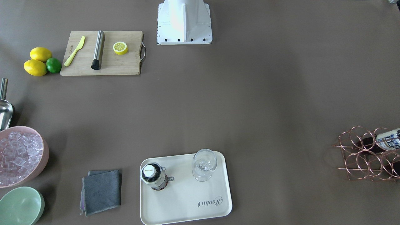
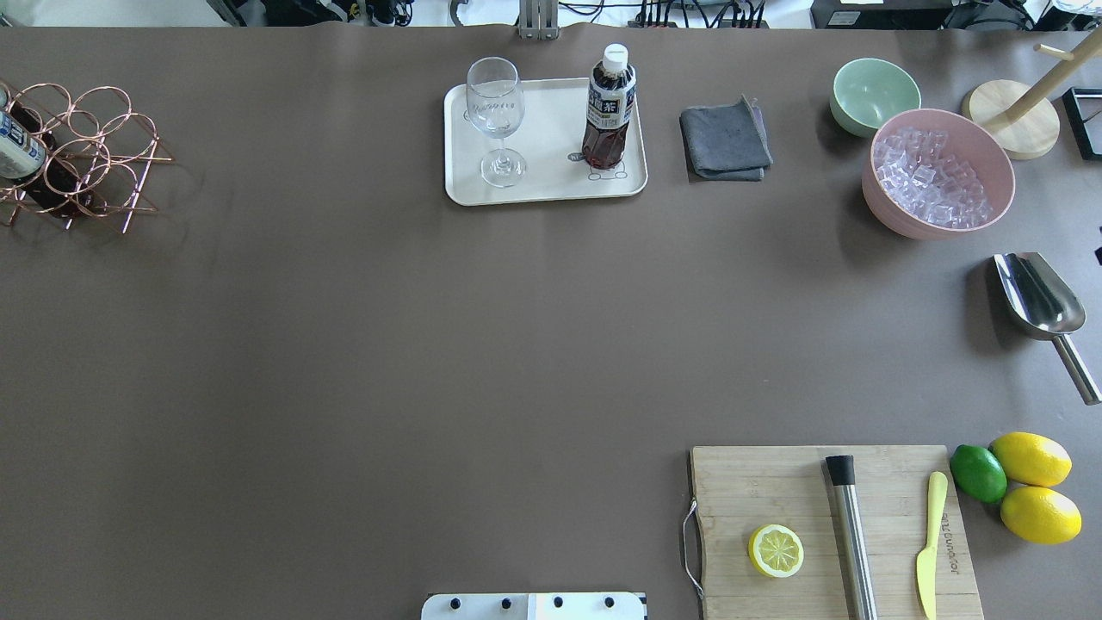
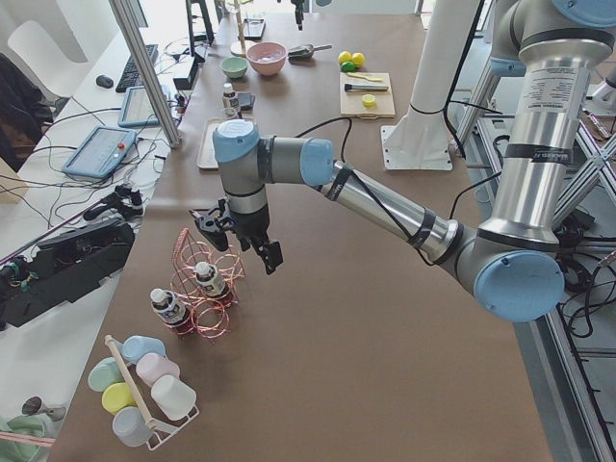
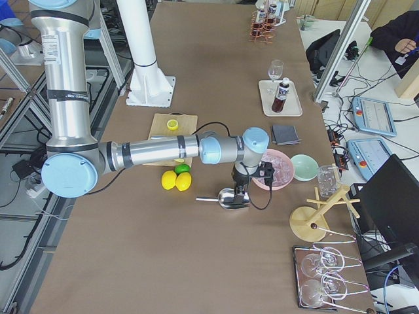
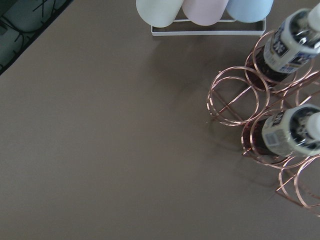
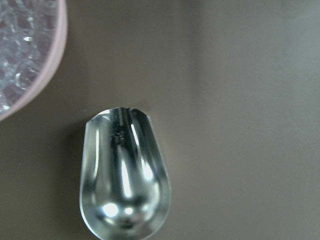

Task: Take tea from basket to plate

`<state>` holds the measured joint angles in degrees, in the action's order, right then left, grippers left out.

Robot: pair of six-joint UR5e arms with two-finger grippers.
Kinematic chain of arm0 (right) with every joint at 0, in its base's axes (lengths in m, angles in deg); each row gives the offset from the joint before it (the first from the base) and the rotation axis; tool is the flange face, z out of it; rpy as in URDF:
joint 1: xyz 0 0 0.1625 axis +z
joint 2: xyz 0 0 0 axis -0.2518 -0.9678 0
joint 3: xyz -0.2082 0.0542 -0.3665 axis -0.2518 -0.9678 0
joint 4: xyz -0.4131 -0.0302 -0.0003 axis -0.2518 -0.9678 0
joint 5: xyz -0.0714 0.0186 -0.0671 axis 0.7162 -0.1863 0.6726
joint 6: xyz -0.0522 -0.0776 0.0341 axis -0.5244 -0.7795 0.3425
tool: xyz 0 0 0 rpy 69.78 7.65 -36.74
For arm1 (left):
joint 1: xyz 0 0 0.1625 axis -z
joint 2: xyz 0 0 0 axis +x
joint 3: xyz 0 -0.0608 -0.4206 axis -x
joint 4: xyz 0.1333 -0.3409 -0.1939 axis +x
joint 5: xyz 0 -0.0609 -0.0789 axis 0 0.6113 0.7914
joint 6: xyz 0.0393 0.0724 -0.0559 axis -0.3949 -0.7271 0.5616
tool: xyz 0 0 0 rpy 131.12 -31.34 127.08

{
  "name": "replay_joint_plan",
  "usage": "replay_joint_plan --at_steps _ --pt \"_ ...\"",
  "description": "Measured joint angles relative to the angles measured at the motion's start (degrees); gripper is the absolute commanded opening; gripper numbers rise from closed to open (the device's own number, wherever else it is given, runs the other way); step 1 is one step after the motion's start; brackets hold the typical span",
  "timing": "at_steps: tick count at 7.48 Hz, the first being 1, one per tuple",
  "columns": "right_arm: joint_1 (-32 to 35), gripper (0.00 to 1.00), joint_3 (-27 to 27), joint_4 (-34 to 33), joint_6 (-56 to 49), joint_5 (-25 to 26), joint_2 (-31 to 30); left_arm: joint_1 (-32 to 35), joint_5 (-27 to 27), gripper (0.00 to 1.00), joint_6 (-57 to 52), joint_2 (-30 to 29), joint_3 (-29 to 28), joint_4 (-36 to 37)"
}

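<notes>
**One tea on the tray, two waiting in the rack**

At the table's 10 o'clock in the overhead view, a copper wire rack of ring cells [image 2: 82, 155] is cradling one small clear white-capped bottle of dark tea [image 5: 292, 42] and a second bottle [image 5: 292, 132] like it. The left gripper [image 3: 239, 243] is hanging high up, off to the side of the rack. No bottle is showing in it, and the side view is showing its jaws wide open.

At 12 o'clock a third tea bottle [image 2: 609, 108] is standing upright on the cream rectangular tray [image 2: 551, 168]. The move is looking finished for that one, with two bottles left should more be wanted. A clear wine glass [image 2: 497, 120] is sharing the tray at the bottle's 9 o'clock and would be crowding any further placing.

Toward 2 o'clock a folded grey cloth [image 2: 725, 142], a pale green bowl [image 2: 874, 95] and a pink bowl of ice [image 2: 938, 172] are lining up, well apart from the rack. At 3 o'clock the right gripper [image 4: 241, 190] is poised over a steel scoop [image 2: 1037, 297], and its jaws are likewise wide open.
</notes>
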<state>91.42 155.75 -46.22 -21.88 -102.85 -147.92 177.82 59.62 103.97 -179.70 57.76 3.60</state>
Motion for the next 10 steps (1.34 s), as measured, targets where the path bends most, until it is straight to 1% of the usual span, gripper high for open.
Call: replay_joint_plan --at_steps 2,3,5,7,9,10 --pt "6.5 1.00 -2.2 0.1 -4.9 -0.5 -4.1 0.2 0.1 0.98 -15.8 6.3 -0.8 -3.1" --pt "8.1 1.00 -2.7 -0.1 -6.4 -0.6 -5.0 0.4 0.1 0.98 -23.1 9.3 -1.3 -5.1" --pt "9.2 1.00 -2.9 -0.2 -7.2 -1.2 -5.4 3.5 0.3 0.98 -34.5 13.7 -1.7 -6.8" --pt "9.5 1.00 -3.1 -0.3 -7.2 -1.5 -5.6 5.0 1.2 0.98 -42.0 17.0 -2.9 -10.5" --pt "10.2 1.00 -4.6 -0.3 -7.1 -2.3 -5.5 4.9 2.0 0.98 -44.9 18.1 -5.2 -15.2" --pt "10.6 1.00 -5.0 -0.2 -7.1 -2.9 -5.4 4.7 2.4 0.98 -45.4 18.3 -7.1 -19.4"
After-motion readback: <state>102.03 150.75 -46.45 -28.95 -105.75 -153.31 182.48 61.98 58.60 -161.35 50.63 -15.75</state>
